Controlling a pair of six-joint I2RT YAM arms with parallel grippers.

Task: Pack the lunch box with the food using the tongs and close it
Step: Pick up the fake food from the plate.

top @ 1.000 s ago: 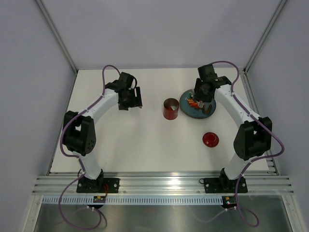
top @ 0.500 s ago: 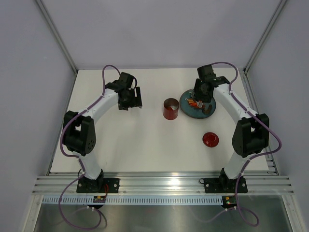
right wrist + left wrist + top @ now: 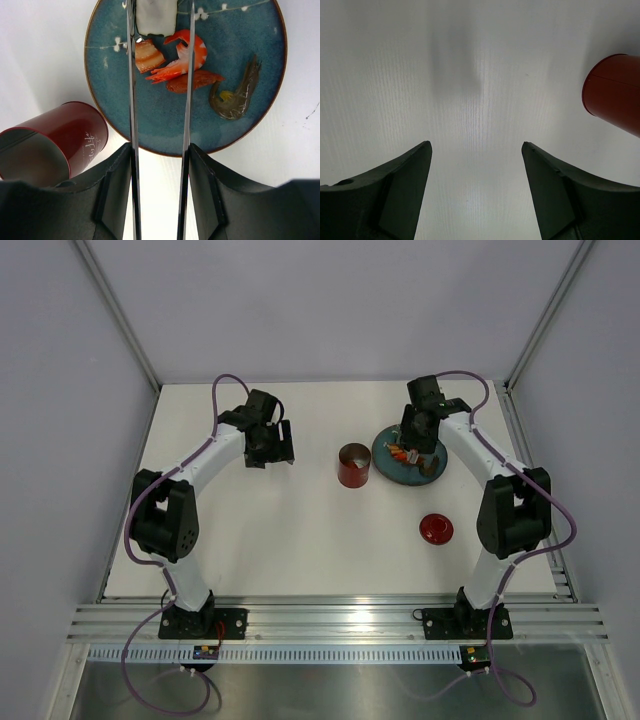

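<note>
The red lunch box (image 3: 353, 465) stands open and upright at the table's middle, left of the blue plate (image 3: 428, 476). In the right wrist view the lunch box (image 3: 50, 145) shows its silvery inside. My right gripper (image 3: 160, 150) is shut on the tongs (image 3: 132, 100), whose two slim arms reach out over the plate (image 3: 240, 45). Between and beside the tong arms lies the food (image 3: 182, 57): an orange-red shrimp, a striped piece (image 3: 148, 56) and an orange strip (image 3: 192, 81). The tong tips stand apart, gripping nothing. My left gripper (image 3: 476, 147) hangs open and empty over bare table.
The round red lid (image 3: 436, 529) lies on the table near the right arm, in front of the plate. A grey-brown shrimp (image 3: 237, 95) and a white piece (image 3: 156, 17) also lie on the plate. The lunch box's side (image 3: 615, 92) shows at the right of the left wrist view.
My right wrist has shifted slightly down and to the left over the plate, with the tongs still in it. The left arm has not moved.
</note>
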